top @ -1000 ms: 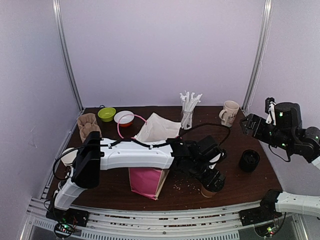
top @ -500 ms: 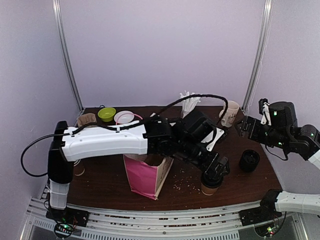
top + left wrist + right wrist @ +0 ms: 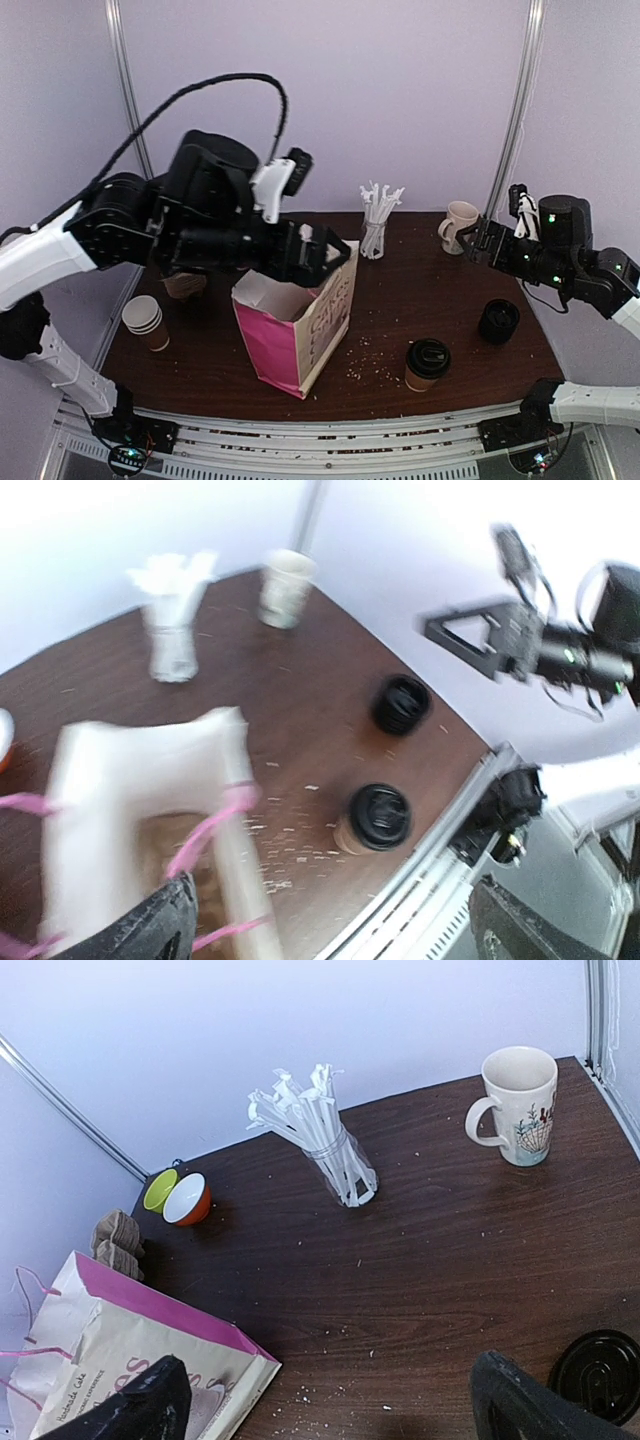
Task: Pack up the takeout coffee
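Observation:
The takeout coffee (image 3: 427, 362), a brown paper cup with a black lid, stands upright near the table's front edge, right of the bag; the left wrist view looks down on the takeout coffee (image 3: 375, 818). The pink and cream paper bag (image 3: 295, 330) stands open at centre-left. My left gripper (image 3: 322, 250) hangs open and empty high above the bag's mouth, well up and left of the cup. My right gripper (image 3: 476, 240) is open and empty in the air at the right, near the mug, far from the cup. Both wrist views show wide-apart fingertips with nothing between them.
A squat black stack of lids (image 3: 498, 321) sits right of the coffee. A jar of white straws (image 3: 377, 222) and a cream mug (image 3: 459, 224) stand at the back. Lidless brown cups (image 3: 147, 322) stand at the left. Two small bowls (image 3: 178, 1196) sit at the back left.
My left arm has lifted away from the coffee cup and swung up and back to the left, over the bag. The cup stays on the table. My right gripper edged slightly left.

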### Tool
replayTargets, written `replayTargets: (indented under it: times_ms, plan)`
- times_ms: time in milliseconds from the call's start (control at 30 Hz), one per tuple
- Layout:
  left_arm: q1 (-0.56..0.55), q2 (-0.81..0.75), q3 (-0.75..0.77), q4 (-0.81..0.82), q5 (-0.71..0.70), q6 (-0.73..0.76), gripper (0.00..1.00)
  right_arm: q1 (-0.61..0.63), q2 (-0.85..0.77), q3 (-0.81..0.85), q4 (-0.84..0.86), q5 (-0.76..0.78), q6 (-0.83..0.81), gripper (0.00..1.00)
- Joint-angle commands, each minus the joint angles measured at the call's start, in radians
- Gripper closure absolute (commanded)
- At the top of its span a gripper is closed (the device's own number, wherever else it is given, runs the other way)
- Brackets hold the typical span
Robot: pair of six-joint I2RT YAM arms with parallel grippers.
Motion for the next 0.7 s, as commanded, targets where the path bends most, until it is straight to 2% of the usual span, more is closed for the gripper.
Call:
replayTargets:
  times_ms: [0, 67, 167, 300, 467, 667]
  plan:
    - [0.095, -0.234, -0.158, 0.007, -0.157, -0.088, 0.02, -0.006, 0.007, 0.011, 0.023, 0.018, -0.038, 0.00]
    - [0.106, -0.294, -0.200, 0.039, -0.128, -0.050, 0.02, -0.006, 0.024, 0.015, 0.012, 0.023, -0.048, 0.00]
    - [0.106, -0.304, -0.179, 0.029, -0.068, -0.015, 0.02, -0.005, 0.041, 0.008, 0.017, 0.013, -0.055, 0.00]
    - [0.111, -0.292, -0.182, -0.076, -0.136, -0.013, 0.02, -0.005, 0.065, 0.009, 0.031, -0.031, -0.051, 0.00]
    - [0.182, -0.251, -0.225, -0.140, -0.105, 0.020, 0.02, -0.006, 0.127, 0.049, 0.013, -0.125, -0.045, 0.00]
    - [0.260, -0.212, -0.284, -0.177, -0.056, 0.064, 0.03, -0.005, 0.229, 0.099, -0.097, -0.206, -0.082, 0.02]
